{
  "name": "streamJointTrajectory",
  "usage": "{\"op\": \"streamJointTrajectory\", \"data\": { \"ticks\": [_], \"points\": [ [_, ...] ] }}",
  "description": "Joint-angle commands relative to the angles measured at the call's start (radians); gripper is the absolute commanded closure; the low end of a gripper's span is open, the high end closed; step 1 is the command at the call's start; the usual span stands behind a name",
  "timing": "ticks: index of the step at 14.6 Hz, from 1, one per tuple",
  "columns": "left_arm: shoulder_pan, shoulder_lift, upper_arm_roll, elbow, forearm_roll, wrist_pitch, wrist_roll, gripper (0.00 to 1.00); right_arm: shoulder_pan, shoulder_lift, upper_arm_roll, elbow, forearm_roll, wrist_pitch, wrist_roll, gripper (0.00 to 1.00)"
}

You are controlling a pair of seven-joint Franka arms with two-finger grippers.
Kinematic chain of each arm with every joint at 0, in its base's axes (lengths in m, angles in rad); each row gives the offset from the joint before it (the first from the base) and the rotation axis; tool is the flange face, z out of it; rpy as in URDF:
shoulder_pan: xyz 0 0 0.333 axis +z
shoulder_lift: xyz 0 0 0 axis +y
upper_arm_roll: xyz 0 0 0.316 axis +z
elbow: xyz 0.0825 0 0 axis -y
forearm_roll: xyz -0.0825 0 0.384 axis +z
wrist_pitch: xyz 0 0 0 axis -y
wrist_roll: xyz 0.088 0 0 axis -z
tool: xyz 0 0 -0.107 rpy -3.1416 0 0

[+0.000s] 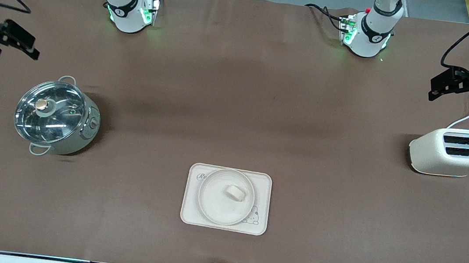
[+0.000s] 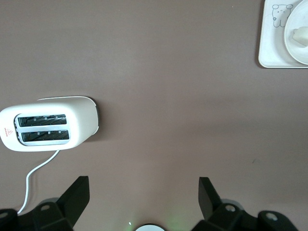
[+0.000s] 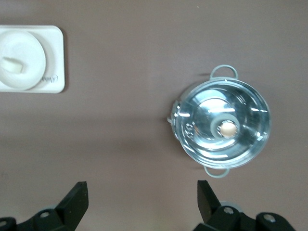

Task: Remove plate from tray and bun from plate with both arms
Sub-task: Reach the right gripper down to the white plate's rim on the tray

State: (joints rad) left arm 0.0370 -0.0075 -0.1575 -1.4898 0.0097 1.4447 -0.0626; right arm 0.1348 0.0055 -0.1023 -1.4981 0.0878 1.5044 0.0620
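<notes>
Plate [image 1: 225,197] sits on the tray [image 1: 226,198], about midway between the tray's two ends, covering part of the script. Round, cream, raised rim, flat on the tray. Bun [image 1: 234,192] lies on the plate, a little off the plate's centre toward the left arm's end and slightly farther from the front camera than that centre. Nothing touches plate, bun or tray. Tray lies flat on the brown surface [image 1: 237,105], bunny drawing at the corner near the front camera and toward the left arm's end.

Relative to the tray: steel pot [image 1: 56,116] with a glass lid stands well apart toward the right arm's end, farther from the front camera. White toaster [image 1: 455,152] stands well apart toward the left arm's end, also farther from the front camera, two slots up, cord trailing off.

Left hand [image 1: 442,87] hangs up in the air over the surface near the toaster, well apart from the tray; left wrist view shows its fingers [image 2: 77,196] spread wide, holding nothing. Right hand [image 1: 10,42] hangs over the surface near the pot, well apart from the tray; right wrist view shows its fingers [image 3: 75,198] spread wide too, holding nothing. Both arms are off at the table ends, the left waiting, the right already moving.
</notes>
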Motion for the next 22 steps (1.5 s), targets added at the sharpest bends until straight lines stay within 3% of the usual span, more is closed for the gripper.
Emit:
{"op": "streamJointTrajectory", "data": {
  "ticks": [1,6,11,13,15,19,22],
  "points": [
    [0.000,0.026,-0.001,0.022,-0.002,-0.013,0.003,0.00,0.066,0.066,-0.002,-0.007,0.013,0.078,0.061,0.00],
    [0.011,0.030,0.000,0.022,-0.002,-0.013,-0.002,0.00,0.161,0.198,-0.002,-0.010,0.102,0.242,0.209,0.00],
    [0.015,0.030,0.000,0.022,-0.004,-0.009,0.000,0.00,0.281,0.410,-0.002,-0.008,0.107,0.477,0.377,0.00],
    [0.011,0.030,0.001,0.022,-0.004,-0.007,0.000,0.00,0.304,0.508,-0.002,-0.004,0.174,0.571,0.384,0.00],
    [0.015,0.029,0.000,0.022,-0.002,-0.009,-0.002,0.00,0.325,0.624,-0.002,0.060,0.216,0.650,0.412,0.00],
    [0.017,0.018,0.009,0.022,-0.002,-0.009,0.009,0.00,0.358,0.760,0.001,0.134,0.219,0.827,0.530,0.00],
    [0.017,0.014,0.010,0.022,-0.002,-0.012,0.012,0.00,0.376,0.893,0.018,0.283,0.219,0.899,0.623,0.00]
  ]
}}
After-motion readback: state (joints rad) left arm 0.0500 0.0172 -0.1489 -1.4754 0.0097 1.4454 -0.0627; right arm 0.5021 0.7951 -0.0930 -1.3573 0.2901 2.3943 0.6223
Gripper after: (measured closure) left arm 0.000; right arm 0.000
